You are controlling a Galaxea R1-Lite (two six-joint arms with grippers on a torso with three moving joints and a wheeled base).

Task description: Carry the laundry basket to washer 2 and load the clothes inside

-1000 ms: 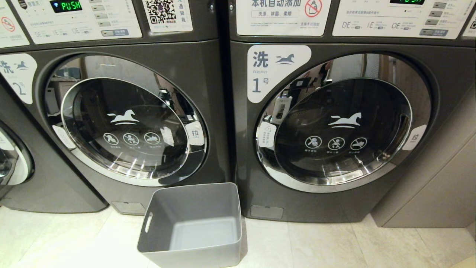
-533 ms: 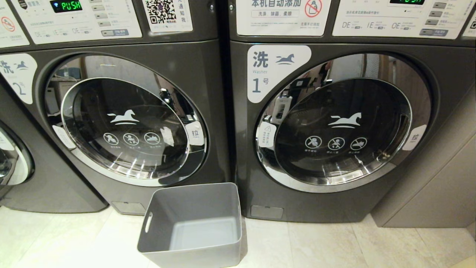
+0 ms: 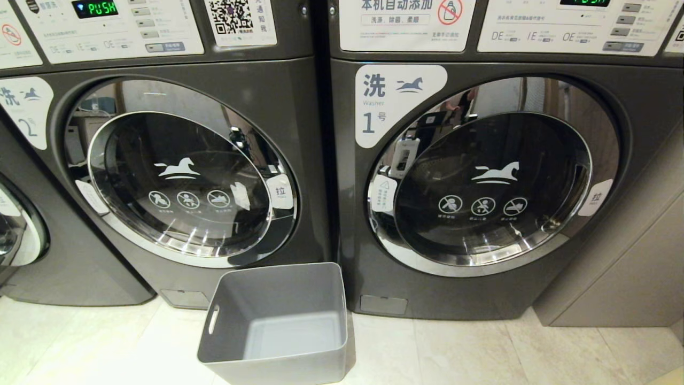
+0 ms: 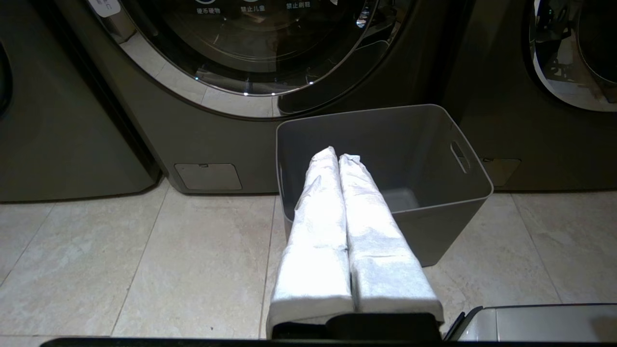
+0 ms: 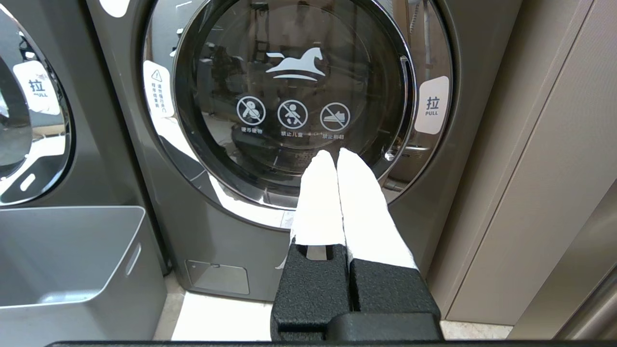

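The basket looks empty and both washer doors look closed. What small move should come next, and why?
Probably none beyond keeping the arms parked. The laundry basket stands empty on the floor before washer 2, whose door is shut. No garment shows in any view, and both the left gripper and right gripper are shut and empty, so the loading seems done.

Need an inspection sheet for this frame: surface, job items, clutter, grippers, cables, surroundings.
Surface: pale tiled floor.
Job's things: grey basket upright on the floor before the gap between washer 2 and washer 1, nothing visible inside it; both doors shut; no clothes seen.
Clutter: nothing seen.
Grippers: left gripper shut, holding nothing, pointing over the basket; right gripper shut, holding nothing, facing washer 1's door.
Cables: nothing seen.
Surroundings: third machine at far left; beige cabinet right of washer 1; display on washer 2 reads PUSH.
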